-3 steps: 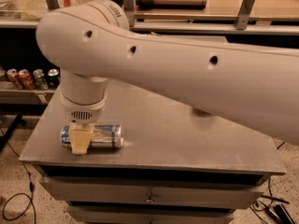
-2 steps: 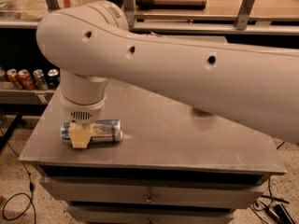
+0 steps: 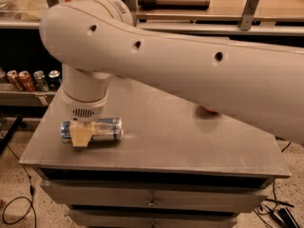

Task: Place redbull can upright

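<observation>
Redbull can: 1, on its side on surface. Hand: astride it; grip closed on it. Step: grasping. Next: lift, tip upright.

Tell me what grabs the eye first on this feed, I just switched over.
The big white arm fills the upper frame, sweeping from the right edge to the left. Below its wrist, the gripper sits down over the redbull can, which lies on its side near the front-left corner of the grey table. A row of small cans stands on a shelf at far left.
</observation>
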Controlling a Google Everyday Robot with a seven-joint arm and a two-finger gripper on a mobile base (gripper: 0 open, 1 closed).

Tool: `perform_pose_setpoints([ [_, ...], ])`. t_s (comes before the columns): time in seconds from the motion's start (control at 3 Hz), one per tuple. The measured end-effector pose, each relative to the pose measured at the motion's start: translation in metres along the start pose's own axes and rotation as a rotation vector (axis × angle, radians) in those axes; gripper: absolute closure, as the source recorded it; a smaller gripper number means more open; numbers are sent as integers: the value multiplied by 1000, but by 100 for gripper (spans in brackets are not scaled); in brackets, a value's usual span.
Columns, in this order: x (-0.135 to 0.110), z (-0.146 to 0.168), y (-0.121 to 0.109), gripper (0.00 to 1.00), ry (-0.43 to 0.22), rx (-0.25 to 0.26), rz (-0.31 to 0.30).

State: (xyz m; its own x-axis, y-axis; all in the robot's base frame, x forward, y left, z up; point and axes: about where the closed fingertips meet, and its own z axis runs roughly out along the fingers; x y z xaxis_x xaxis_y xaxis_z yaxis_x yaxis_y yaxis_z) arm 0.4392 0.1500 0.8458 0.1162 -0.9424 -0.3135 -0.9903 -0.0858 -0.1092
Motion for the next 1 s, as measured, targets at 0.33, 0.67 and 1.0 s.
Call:
perform_pose_setpoints([
  [0.33,-3,-22,-9,100,-43,24,-38],
  [0.67,-1,-49,-24,100,-169,27,-61],
  [1.0,1,-66,-29,100,-304,-7,-81],
])
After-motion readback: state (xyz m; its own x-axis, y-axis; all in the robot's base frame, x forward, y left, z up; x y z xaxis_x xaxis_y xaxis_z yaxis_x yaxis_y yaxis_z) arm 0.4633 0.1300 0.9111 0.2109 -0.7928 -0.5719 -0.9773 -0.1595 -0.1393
